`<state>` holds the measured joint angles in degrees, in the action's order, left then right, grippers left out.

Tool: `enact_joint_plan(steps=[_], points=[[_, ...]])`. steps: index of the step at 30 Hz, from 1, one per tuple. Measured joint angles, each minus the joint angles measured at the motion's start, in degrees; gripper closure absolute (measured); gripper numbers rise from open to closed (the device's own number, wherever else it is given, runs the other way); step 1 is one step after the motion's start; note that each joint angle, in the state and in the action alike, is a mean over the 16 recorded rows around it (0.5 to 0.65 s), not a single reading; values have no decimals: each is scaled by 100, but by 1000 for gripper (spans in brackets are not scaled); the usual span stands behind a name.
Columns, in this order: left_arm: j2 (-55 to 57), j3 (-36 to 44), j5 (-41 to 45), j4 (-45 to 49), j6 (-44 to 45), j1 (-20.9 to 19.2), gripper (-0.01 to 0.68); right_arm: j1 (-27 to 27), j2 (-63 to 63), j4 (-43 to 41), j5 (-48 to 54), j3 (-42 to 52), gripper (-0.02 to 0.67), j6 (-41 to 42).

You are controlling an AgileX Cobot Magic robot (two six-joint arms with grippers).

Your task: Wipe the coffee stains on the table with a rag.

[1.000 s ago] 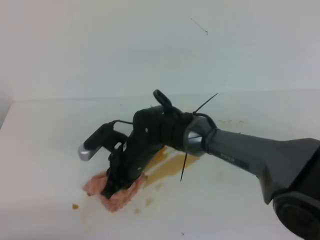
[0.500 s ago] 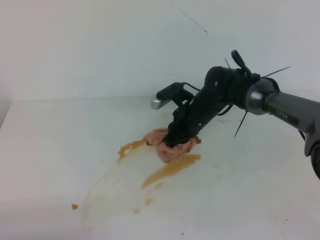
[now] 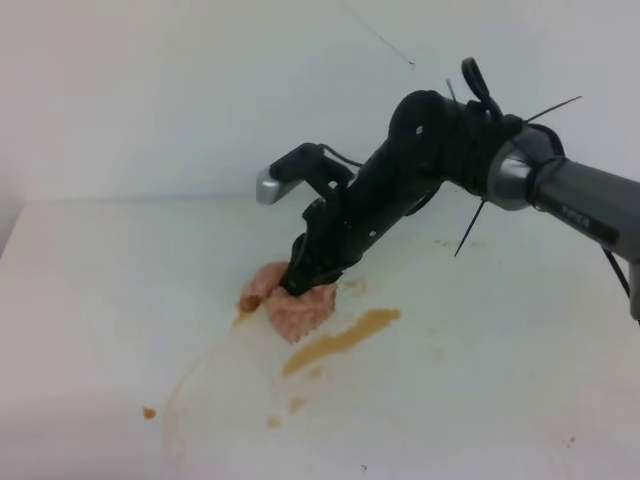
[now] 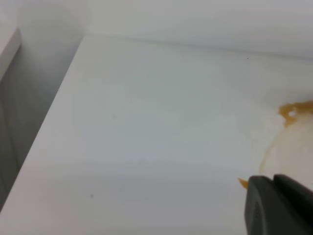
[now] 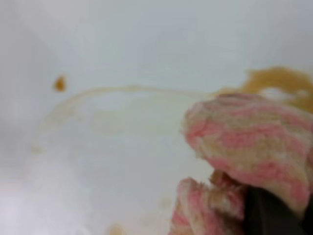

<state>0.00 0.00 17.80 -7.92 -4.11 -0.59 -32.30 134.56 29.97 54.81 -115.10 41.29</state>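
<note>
Exterior high view shows the right gripper [image 3: 300,283] clenched on the bunched rag [image 3: 295,305], pressing it onto the white table [image 3: 90,300] at the upper left end of the coffee stains [image 3: 340,340]; of the left gripper [image 4: 281,205] only a dark edge shows, so I cannot tell how it stands. To wipe well, I judge the cloth should be kept flat under firm pressure and drawn over the brown streak lying just to its lower right, then on to the small droplet [image 3: 149,412] well apart near the front. The rag sits directly under the pincer tips, soaked tan in places, with wet smears curving away toward the front.
</note>
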Motion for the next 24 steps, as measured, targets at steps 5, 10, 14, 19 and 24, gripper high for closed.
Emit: enact_joint_plan(steps=[5,10,14,19,24], points=[[0,0,0,0,0,0,675,-454,-154,-371,-20,237,621,-384],[0,0,0,0,0,0,674,-799,-209,-813,-303,626,621,-788],[0,0,0,0,0,0,674,-858,-214,-1176,-585,926,621,-1070],[0,0,-5,0,0,0,674,-591,-211,-1412,-874,1192,621,-1217],[0,0,-5,0,0,0,674,-137,-212,-1534,-976,1281,621,-1173]])
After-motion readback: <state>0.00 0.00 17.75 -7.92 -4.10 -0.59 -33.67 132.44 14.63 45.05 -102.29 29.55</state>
